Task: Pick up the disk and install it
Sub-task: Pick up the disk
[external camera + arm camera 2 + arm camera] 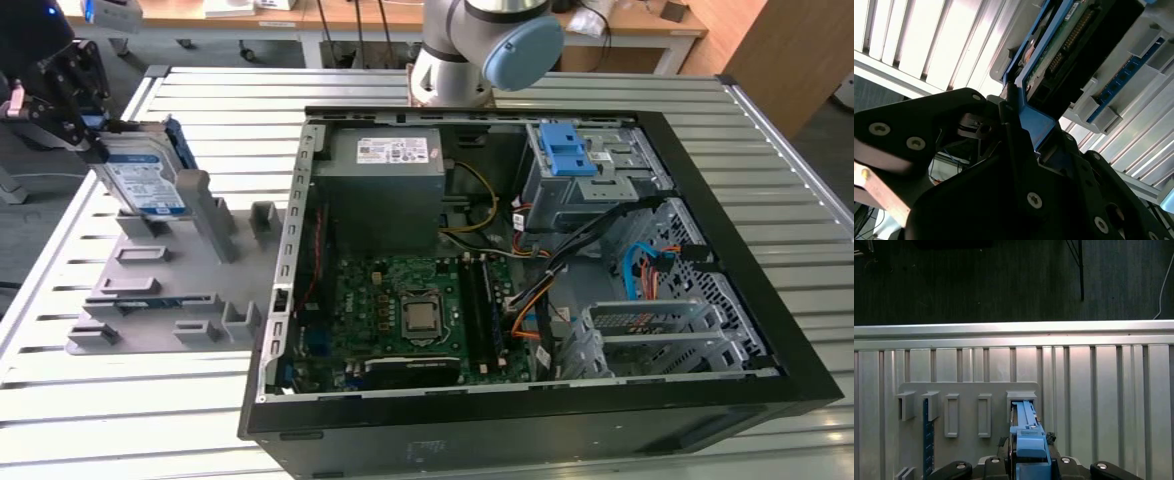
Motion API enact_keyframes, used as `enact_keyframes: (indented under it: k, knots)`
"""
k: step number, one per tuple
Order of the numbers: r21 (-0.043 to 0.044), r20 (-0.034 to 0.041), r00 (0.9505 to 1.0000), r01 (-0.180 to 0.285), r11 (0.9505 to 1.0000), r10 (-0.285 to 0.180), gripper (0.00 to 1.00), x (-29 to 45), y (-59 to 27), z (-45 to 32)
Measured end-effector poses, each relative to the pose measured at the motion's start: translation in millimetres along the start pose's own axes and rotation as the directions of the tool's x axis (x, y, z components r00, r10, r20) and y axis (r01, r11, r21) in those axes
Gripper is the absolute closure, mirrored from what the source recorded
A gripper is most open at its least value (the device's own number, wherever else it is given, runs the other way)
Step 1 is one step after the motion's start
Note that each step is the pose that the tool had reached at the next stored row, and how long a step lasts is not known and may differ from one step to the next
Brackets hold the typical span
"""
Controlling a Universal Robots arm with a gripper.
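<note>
No legible text on the label of the disk (142, 180) or the power-supply sticker (391, 150).

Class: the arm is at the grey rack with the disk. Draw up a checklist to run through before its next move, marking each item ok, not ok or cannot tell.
1. Gripper shut on the disk, at its blue frame: ok.
2. Disk standing on edge, not tipped over: ok.
3. Disk clear of the grey rack slot: cannot tell.
4. Computer case open, inside exposed: ok.
5. Drive cage free to take it: cannot tell.
</note>
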State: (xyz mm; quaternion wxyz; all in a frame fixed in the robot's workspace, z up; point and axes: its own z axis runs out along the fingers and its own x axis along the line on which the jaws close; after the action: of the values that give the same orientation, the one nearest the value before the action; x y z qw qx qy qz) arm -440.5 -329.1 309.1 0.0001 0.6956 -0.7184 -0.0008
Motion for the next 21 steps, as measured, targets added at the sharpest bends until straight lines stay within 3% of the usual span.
enact_keyframes:
  k: [21]
  knots:
    - [-0.0001, 0.0005, 1.0000, 0.000, 1.0000, 0.000, 0.63, 0.0, 0.0, -19.7]
